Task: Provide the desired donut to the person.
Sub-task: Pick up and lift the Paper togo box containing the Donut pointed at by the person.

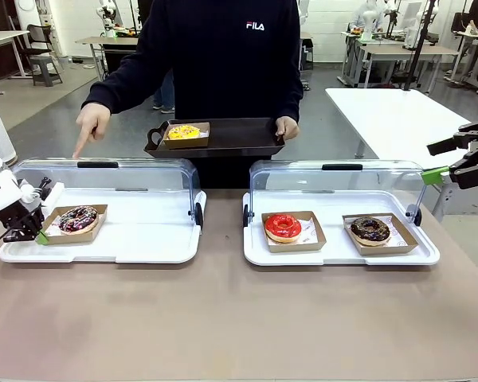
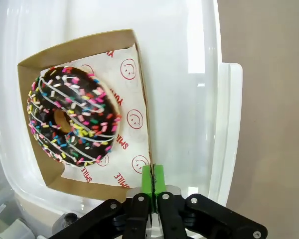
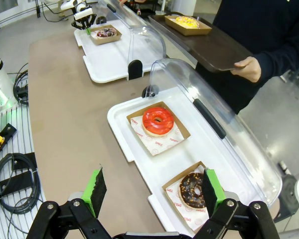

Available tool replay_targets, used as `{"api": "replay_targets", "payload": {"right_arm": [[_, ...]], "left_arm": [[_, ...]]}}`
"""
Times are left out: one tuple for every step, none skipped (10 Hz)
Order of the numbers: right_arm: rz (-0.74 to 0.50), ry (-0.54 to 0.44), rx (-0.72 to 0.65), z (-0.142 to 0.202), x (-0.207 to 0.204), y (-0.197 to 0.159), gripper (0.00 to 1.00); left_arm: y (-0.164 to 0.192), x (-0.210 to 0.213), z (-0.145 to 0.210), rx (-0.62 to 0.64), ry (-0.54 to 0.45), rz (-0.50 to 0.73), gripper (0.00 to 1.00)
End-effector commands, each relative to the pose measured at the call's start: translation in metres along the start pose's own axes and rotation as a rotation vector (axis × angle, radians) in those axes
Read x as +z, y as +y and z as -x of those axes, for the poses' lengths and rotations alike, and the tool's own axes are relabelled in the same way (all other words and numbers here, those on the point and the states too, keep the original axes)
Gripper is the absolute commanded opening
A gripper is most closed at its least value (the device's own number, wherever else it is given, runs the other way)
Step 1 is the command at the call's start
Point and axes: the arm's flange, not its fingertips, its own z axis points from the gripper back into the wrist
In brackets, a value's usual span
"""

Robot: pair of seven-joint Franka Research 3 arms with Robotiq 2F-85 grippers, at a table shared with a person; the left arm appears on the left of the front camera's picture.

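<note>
Altogether four donuts [image 1: 78, 218], two white trays [image 1: 143, 239]

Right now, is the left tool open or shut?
Shut: the left tool has its green pads pressed together on the edge of the cardboard tray.

You can read white "FILA" lettering [image 1: 255, 26] on the chest of the person [image 1: 223, 79] in a dark navy sweatshirt. Red "SMILE" print and smiley faces repeat on the white paper liner [image 2: 132, 94] under the sprinkled chocolate donut [image 2: 72, 117].
</note>
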Motion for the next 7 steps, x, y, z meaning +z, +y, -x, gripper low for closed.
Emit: {"api": "replay_targets", "payload": {"right_arm": [[-0.010,-0.024,-0.001,-0.001,-0.003,-0.001,1.00],[-0.010,-0.024,-0.001,-0.001,-0.003,-0.001,1.00],[-0.010,-0.024,-0.001,-0.001,-0.003,-0.001,1.00],[-0.010,-0.024,-0.001,-0.001,-0.003,-0.001,1.00],[-0.010,-0.024,-0.001,-0.001,-0.003,-0.001,1.00],[-0.010,-0.024,-0.001,-0.001,-0.003,-0.001,1.00],[-0.010,-0.024,-0.001,-0.001,-0.003,-0.001,1.00]], "left_arm": [[-0.003,0.005,0.006,-0.022,-0.037,0.019,0.00],[-0.005,0.008,0.006,-0.027,-0.040,0.020,0.00],[-0.007,0.009,0.005,-0.034,-0.043,0.022,0.00],[-0.009,0.009,0.004,-0.036,-0.049,0.026,0.00],[-0.017,0.019,0.000,-0.050,-0.064,0.021,0.00],[-0.030,0.037,-0.002,-0.047,-0.054,0.008,0.00],[-0.052,0.060,-0.004,-0.056,-0.061,-0.012,0.00]]}}
